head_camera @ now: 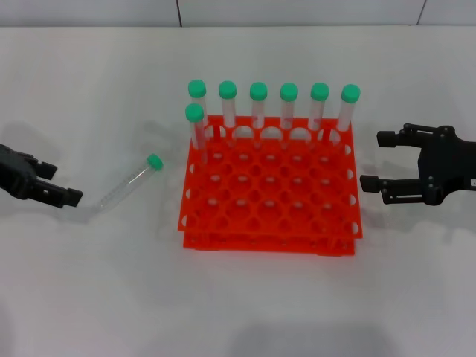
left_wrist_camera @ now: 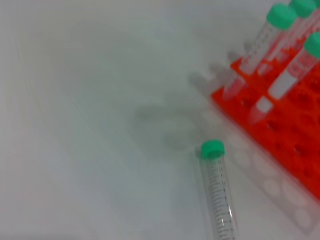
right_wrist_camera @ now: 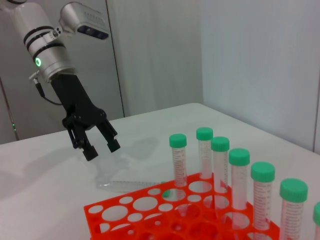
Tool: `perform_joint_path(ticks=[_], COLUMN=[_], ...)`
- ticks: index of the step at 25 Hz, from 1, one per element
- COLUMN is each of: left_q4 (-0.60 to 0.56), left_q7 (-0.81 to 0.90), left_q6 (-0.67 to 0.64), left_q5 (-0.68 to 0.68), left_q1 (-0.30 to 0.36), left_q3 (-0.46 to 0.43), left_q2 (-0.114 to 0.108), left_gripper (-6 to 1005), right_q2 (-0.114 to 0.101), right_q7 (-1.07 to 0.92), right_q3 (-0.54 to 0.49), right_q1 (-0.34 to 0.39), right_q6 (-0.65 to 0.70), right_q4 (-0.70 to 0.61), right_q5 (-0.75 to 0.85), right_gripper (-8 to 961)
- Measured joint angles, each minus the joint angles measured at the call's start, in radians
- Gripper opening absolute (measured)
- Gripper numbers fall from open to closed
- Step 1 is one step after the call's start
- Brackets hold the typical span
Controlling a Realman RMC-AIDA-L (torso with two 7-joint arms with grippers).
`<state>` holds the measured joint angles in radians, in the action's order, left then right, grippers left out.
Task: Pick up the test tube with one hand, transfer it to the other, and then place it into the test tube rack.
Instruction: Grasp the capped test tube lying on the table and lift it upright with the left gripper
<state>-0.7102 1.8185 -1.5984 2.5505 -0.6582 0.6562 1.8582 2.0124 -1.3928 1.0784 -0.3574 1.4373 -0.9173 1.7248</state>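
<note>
The test tube rack is seen nearest the head camera, set at the centre of the white table. Seven capped tubes are held upright in it: six along the far row and one in the second row at the robot's left corner. The remaining holes are shown unfilled.

The test tube is laid flat on the table to the robot's left of the rack, apart from it, with its green cap pointed toward the rack.

The left gripper is positioned just beyond the tube's uncapped end, fingers parted, nothing held. The right gripper is positioned beside the rack's right edge, jaws spread, nothing held.

Pale wall panels are seen behind the table.
</note>
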Motion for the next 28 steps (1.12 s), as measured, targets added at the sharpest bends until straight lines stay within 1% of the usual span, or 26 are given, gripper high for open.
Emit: perform_joint_path(ticks=[4, 7, 8, 14, 17, 20, 22, 28], left_q4=[0.002, 0.003, 0.003, 0.003, 0.004, 0.005, 0.012, 0.039], left_q7=[0.014, 0.022, 0.022, 0.023, 0.022, 0.022, 0.026, 0.029], left_q6=[0.005, 0.012, 0.012, 0.025, 0.036, 0.048, 0.061, 0.085], left_q5=[0.078, 0.112, 0.112, 0.127, 0.127, 0.128, 0.129, 0.129], left_q1=[-0.035, -0.05, -0.05, -0.068, -0.075, -0.076, -0.077, -0.085], left_q3=[0.001, 0.002, 0.002, 0.008, 0.031, 0.047, 0.059, 0.064], left_q2=[0.019, 0.026, 0.026, 0.043, 0.058, 0.068, 0.072, 0.073], left_gripper=[887, 887, 887, 887, 887, 887, 887, 887], right_q2=[0.0, 0.0, 0.0, 0.0, 0.0, 0.0, 0.0, 0.0], right_q7=[0.0, 0.0, 0.0, 0.0, 0.0, 0.0, 0.0, 0.0], right_q3=[0.0, 0.0, 0.0, 0.0, 0.0, 0.0, 0.0, 0.0], right_q1=[0.006, 0.007, 0.007, 0.008, 0.008, 0.008, 0.007, 0.008], right_q6=[0.0, 0.0, 0.0, 0.0, 0.0, 0.0, 0.0, 0.0], right_q4=[0.0, 0.0, 0.0, 0.001, 0.003, 0.008, 0.01, 0.011], right_q5=[-0.001, -0.001, -0.001, -0.001, -0.001, -0.001, -0.001, -0.001], right_gripper=[844, 844, 844, 844, 844, 844, 844, 844])
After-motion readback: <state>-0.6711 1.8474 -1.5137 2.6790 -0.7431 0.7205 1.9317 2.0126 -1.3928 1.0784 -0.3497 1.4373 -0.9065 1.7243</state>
